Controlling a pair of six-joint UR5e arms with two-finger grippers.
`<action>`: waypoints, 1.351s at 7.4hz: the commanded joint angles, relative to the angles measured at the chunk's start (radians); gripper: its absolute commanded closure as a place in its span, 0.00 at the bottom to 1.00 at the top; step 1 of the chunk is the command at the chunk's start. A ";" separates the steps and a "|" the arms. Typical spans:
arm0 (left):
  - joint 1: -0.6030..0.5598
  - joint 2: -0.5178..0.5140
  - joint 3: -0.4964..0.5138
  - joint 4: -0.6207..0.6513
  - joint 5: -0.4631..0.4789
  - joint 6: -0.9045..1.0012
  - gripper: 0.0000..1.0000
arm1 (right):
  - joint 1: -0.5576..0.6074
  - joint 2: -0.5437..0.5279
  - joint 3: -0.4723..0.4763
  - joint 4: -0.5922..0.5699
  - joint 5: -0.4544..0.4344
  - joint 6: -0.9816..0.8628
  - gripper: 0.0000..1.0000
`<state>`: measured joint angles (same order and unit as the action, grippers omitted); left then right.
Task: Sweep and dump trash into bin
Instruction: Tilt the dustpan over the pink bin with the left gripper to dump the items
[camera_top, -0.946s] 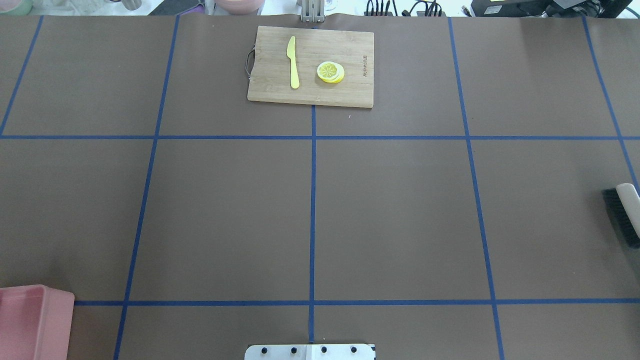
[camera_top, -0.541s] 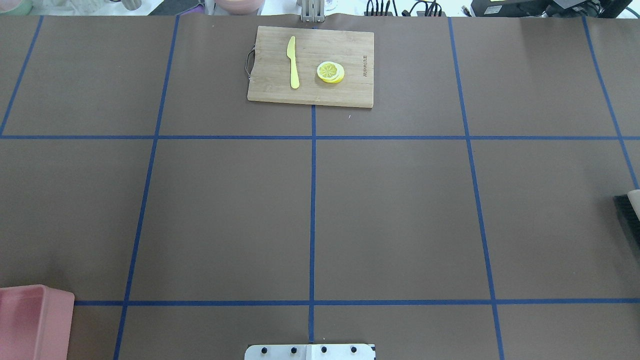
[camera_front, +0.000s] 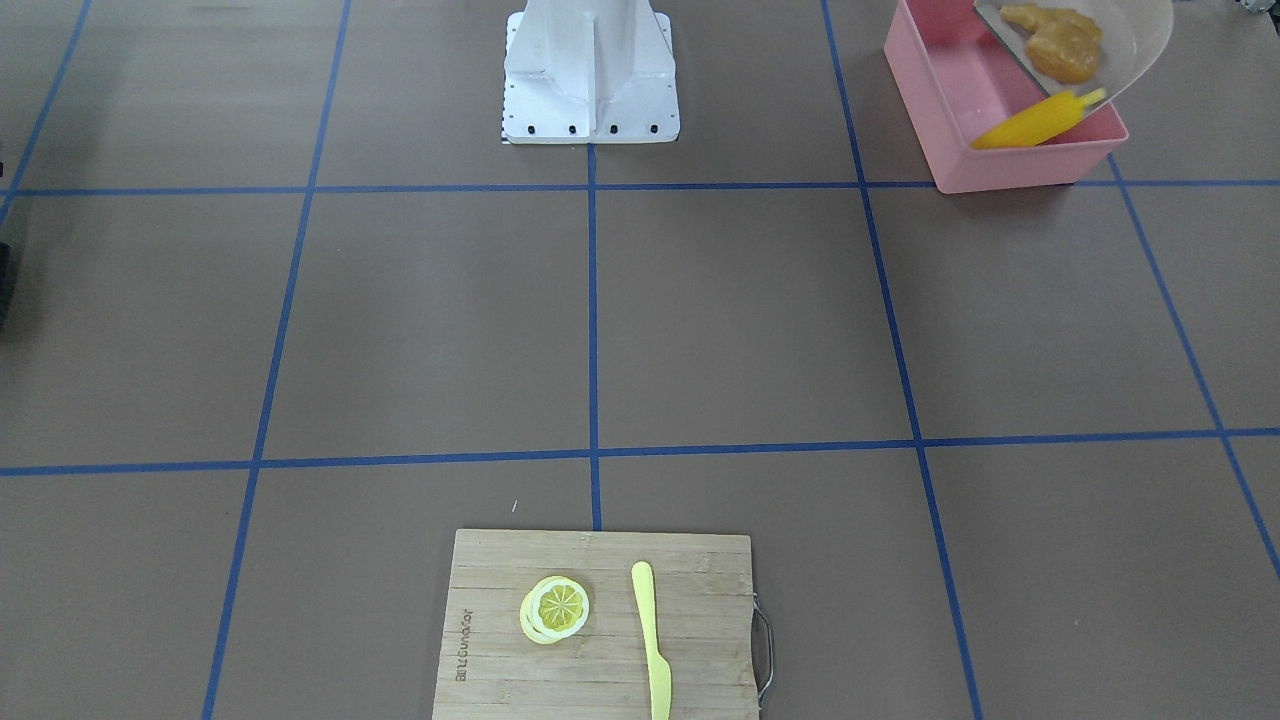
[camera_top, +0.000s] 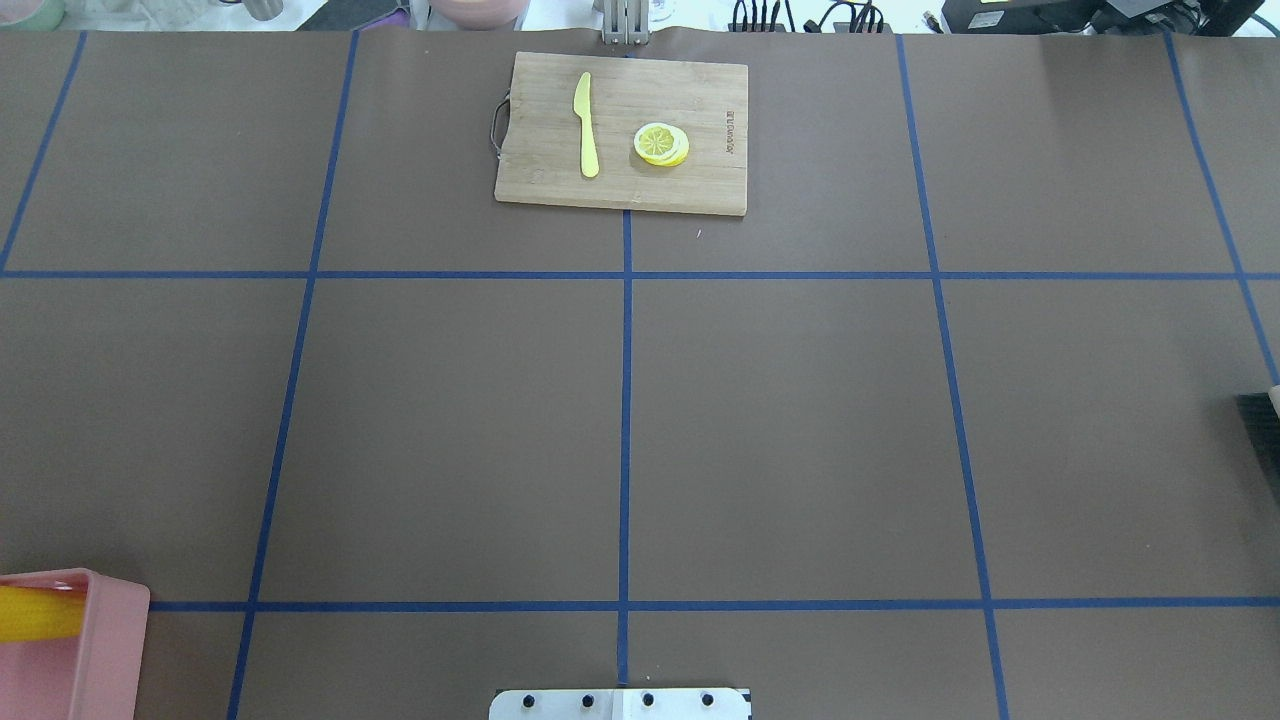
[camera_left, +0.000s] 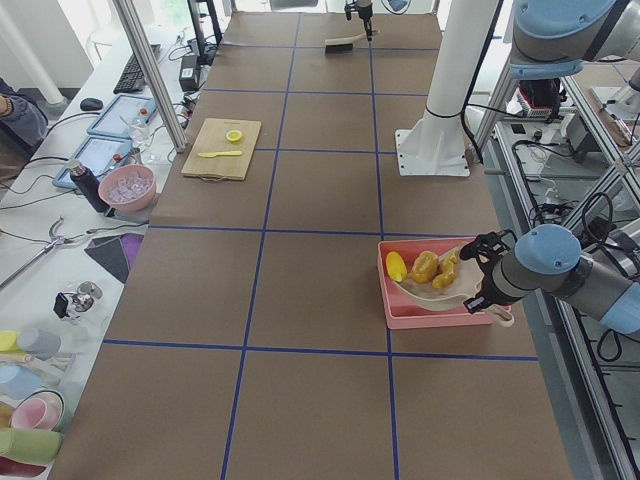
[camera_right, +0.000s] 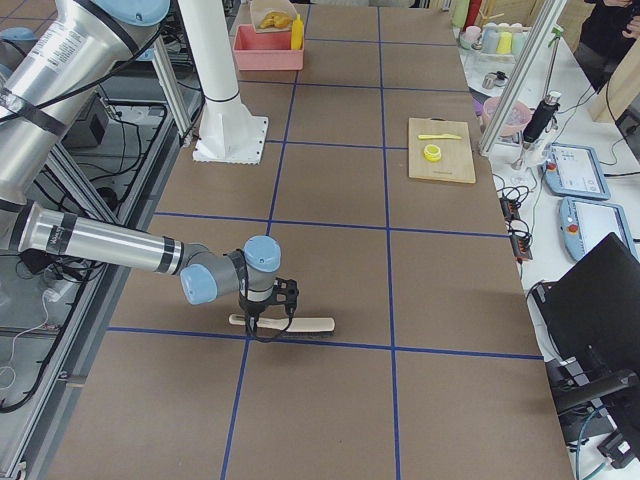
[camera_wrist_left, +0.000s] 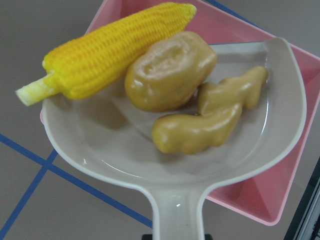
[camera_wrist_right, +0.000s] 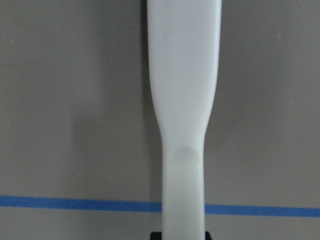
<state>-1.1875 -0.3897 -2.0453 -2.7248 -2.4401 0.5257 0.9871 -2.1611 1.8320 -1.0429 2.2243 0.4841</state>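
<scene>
Over on the robot's left, the pink bin (camera_front: 1030, 165) stood on the table (camera_top: 780, 430) near the robot's edge. The beige dustpan (camera_wrist_left: 115, 150) hung tilted above it, mouth down toward the bin's inside. The left fingers (camera_left: 484, 297) were closed on the dustpan's handle, and only a dark sliver of them showed at the handle's foot in the wrist view.

All the trash was at the pan. The corn cob (camera_wrist_left: 110, 50) lay across the pan's lip with its pale stalk end past the rim. In the front-facing view it slanted down inside the bin's walls, though whether it touched the floor could not be told. The potato (camera_wrist_left: 170, 70) sat in the pan against the corn. The ginger root (camera_wrist_left: 210, 120) lay just beside the potato and touched it.

At the middle of the table's far side lay a wooden cutting board (camera_top: 620, 190). It carried a yellow knife (camera_top: 585, 125) and, to its right, a small stack of lemon slices (camera_top: 661, 144), the two apart.

Far to the right, the brush (camera_right: 300, 325) lay low and level along a blue tape line, its dark bristles just inside the overhead view's edge. The right fingers (camera_wrist_right: 156, 235) were closed on its pale handle, one dark tip against each side. Whether the bristles rested on the table could not be told.
</scene>
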 joint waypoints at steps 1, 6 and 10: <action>-0.001 0.017 -0.006 0.051 0.009 0.124 1.00 | 0.004 0.009 -0.002 -0.002 0.009 0.008 0.93; -0.001 0.074 -0.099 0.198 0.072 0.232 1.00 | 0.007 0.014 0.003 -0.005 0.008 0.008 0.00; -0.003 0.097 -0.119 0.255 0.127 0.298 1.00 | 0.063 0.062 0.025 -0.009 0.011 -0.001 0.00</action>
<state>-1.1893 -0.3054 -2.1562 -2.4865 -2.3352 0.7910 1.0148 -2.1324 1.8436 -1.0467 2.2338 0.4857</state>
